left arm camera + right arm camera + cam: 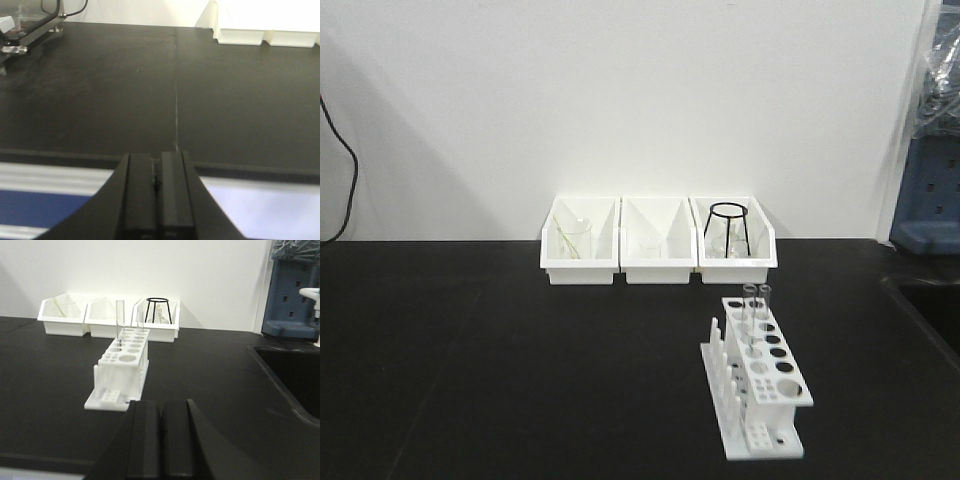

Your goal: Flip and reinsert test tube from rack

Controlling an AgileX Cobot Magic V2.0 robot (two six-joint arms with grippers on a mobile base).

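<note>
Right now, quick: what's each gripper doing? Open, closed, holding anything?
Left gripper: closed, holding nothing.
Right gripper: closed, holding nothing.

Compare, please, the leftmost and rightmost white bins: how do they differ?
The leftmost bin holds a clear beaker; the rightmost bin holds a black wire stand. The leftmost bin lies farther from the rack than the rightmost bin. Both are white and alike in shape.

White rack (761,388) stands level, right of centre and near, pegs lined along its left side. Two clear test tubes (750,308) stand upright in its far holes.
</note>
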